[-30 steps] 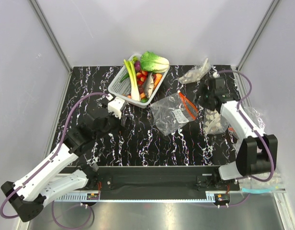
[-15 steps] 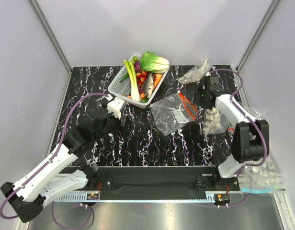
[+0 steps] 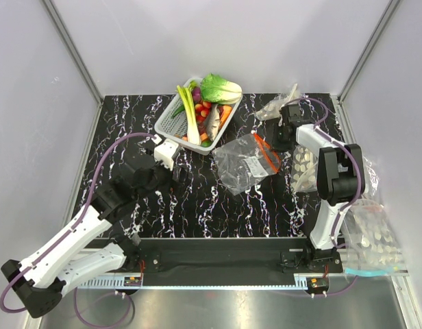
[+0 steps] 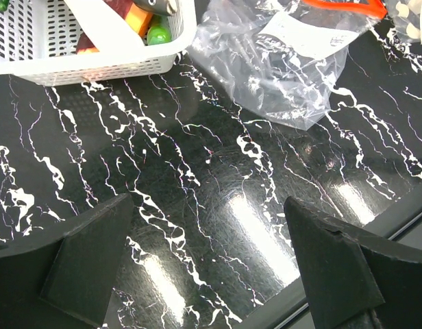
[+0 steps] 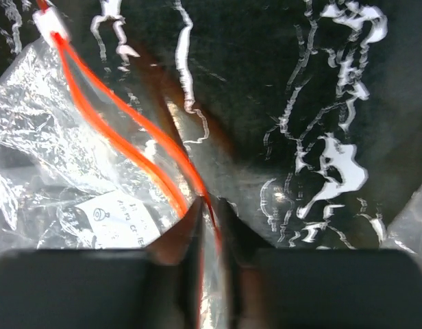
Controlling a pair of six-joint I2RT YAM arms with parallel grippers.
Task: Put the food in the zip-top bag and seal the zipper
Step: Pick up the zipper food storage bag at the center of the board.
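Observation:
The clear zip-top bag (image 3: 244, 163) lies flat at the table's middle, its red-orange zipper (image 3: 268, 152) facing right with the mouth parted. My right gripper (image 3: 279, 139) is at that mouth. In the right wrist view its jaws (image 5: 211, 205) are shut on one side of the zipper (image 5: 122, 130), next to the white label (image 5: 122, 216). The food sits in a white basket (image 3: 168, 123) at the back: a leek (image 3: 190, 113), a silvery fish (image 3: 212, 122) and green pieces (image 4: 156, 31). My left gripper (image 3: 175, 173) hovers open over bare table (image 4: 211, 267), below the basket (image 4: 94, 65).
A leafy cabbage (image 3: 221, 88) rests on the basket's far corner. Wrinkly clear bags of pale pieces lie at the back right (image 3: 279, 104), beside the right arm (image 3: 305, 168) and at the front right edge (image 3: 372, 236). Grey walls close in the table.
My right gripper swung left to the bag's mouth and closed on the zipper strip. The bag's mouth end shifted slightly. The left arm has not moved.

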